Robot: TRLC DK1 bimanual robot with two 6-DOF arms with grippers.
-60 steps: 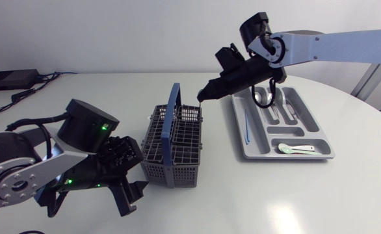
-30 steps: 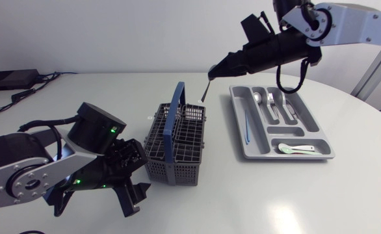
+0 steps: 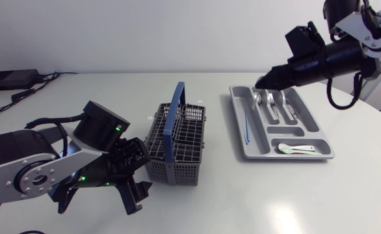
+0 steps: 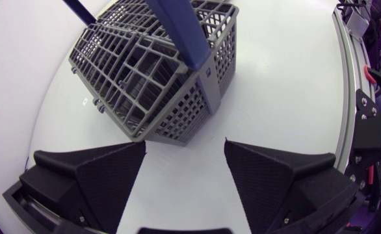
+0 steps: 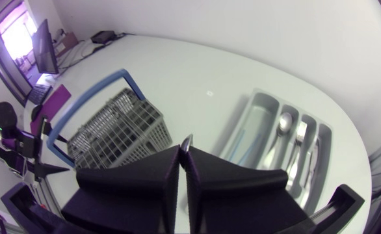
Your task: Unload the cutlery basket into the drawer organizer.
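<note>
The grey cutlery basket (image 3: 177, 140) with its blue handle (image 3: 173, 110) stands at the table's middle; no cutlery shows in it (image 4: 151, 71). The grey drawer organizer (image 3: 241, 140) lies to its right. In it are a spoon and forks (image 3: 272, 104), a thin blue piece (image 3: 246, 125) and a pale green spoon (image 3: 294, 149). My right gripper (image 3: 261, 82) hangs over the organizer's far left corner, shut on a thin metal piece of cutlery (image 5: 187, 143) whose tip sticks out between the fingers. My left gripper (image 3: 135, 192) stands open just short of the basket's near corner.
The basket (image 5: 116, 130) and the organizer (image 5: 268, 140) both show below the right gripper (image 5: 183, 156). Bare white tabletop lies between the two and in front of them. The table's round edge runs close behind the organizer's right side.
My right gripper rose from the basket with the piece of cutlery and swung right to above the organizer. The left arm crept slightly closer to the basket.
</note>
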